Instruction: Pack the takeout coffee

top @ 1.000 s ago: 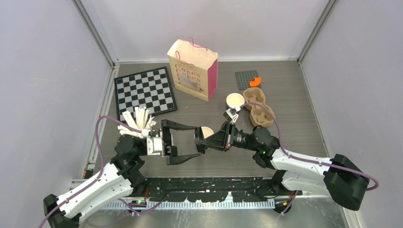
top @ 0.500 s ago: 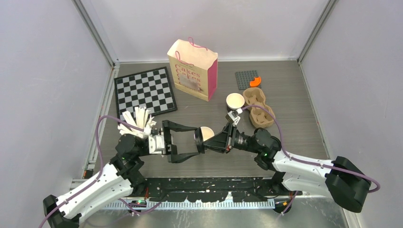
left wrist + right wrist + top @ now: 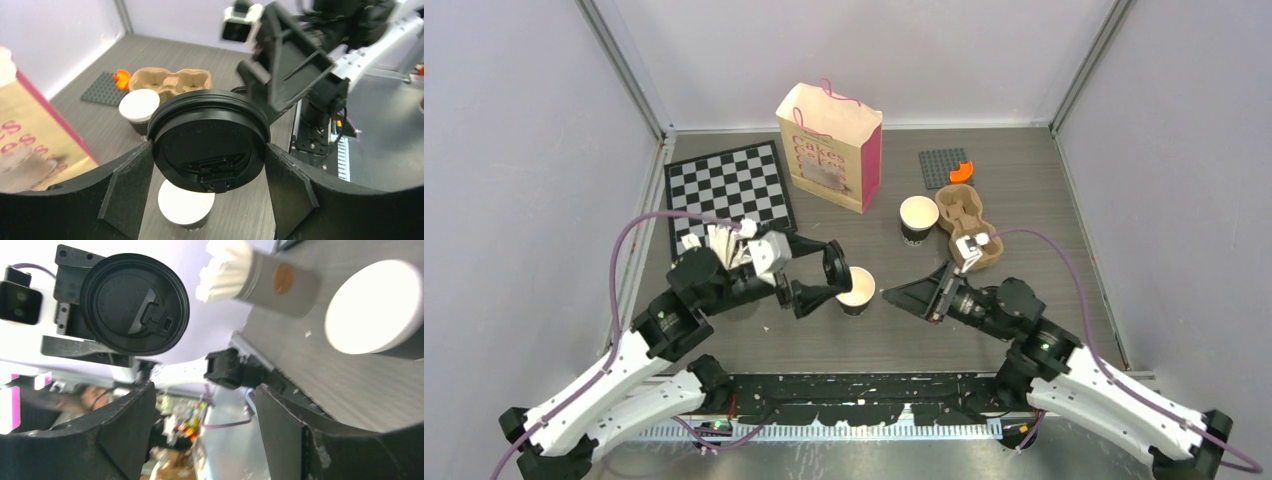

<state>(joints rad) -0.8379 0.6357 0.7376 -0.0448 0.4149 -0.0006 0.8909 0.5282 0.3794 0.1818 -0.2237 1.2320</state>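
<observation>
Shifted a little farther, left gripper (image 3: 827,275) clenched on black lid (image 3: 209,137) by its edges, tilted just above near cup (image 3: 857,290). Left standing open, that cup, no longer crowded from the right. Pulled well back to the right, right gripper (image 3: 202,390), jaws sprung wide, nothing between. Farther back, far cup (image 3: 918,217) lidless too, just beside brown carrier (image 3: 969,215). Clears the way for capping; lid not yet lined up over the mouth.
</observation>
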